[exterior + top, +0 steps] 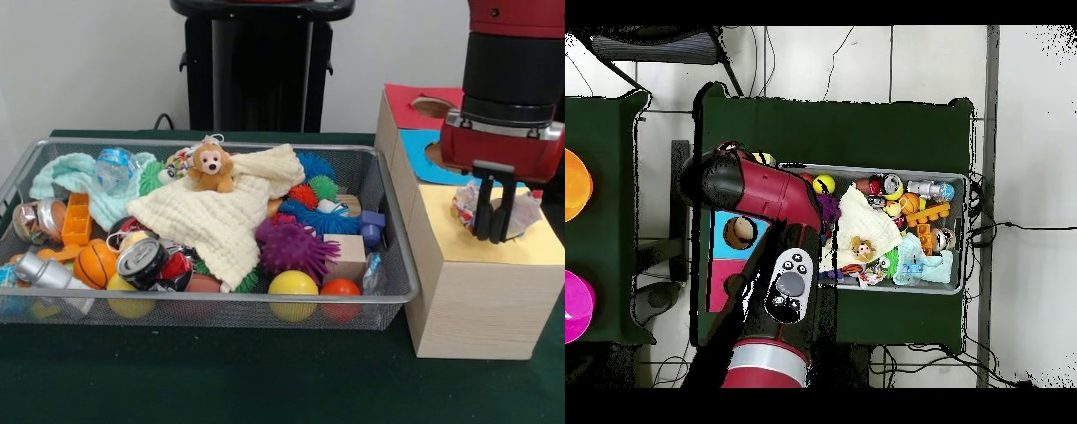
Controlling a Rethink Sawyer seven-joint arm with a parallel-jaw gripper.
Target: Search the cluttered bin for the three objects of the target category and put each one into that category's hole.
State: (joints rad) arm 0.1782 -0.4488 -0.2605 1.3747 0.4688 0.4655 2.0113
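Green cloth (265, 380) is covering the table nearest the camera, and the bin (203, 305) is sitting on it as the reference point for everything below.

Inside the bin at its left end, a mint-green cloth (71, 172) is lying beside a clear plastic bottle (115, 168); an orange block (77, 219), a small basketball (95, 263) and a silver can (141, 261) are crowding the left front corner. At the bin's centre, a cream waffle cloth (216, 216) is spreading over the clutter, with a plush monkey (212, 168) sitting on its far edge. Toward the bin's right, a purple spiky ball (296, 247) is resting against a wooden cube (349, 252), and a yellow ball (293, 284) and an orange ball (340, 288) are lying against the front mesh.

Just right of the bin, the yellow-topped box (459, 291) is standing, with blue-topped and red-topped boxes behind it. A dotted white cloth (468, 205) is lying bunched at the hole (508, 208), partly on the yellow top. The gripper (493, 237) is hanging directly over that spot, its dark fingers (484, 216) standing close together and reaching down into the cloth; whether they are pinching it cannot be told. In the overhead view the arm (765, 195) is hiding the yellow box.
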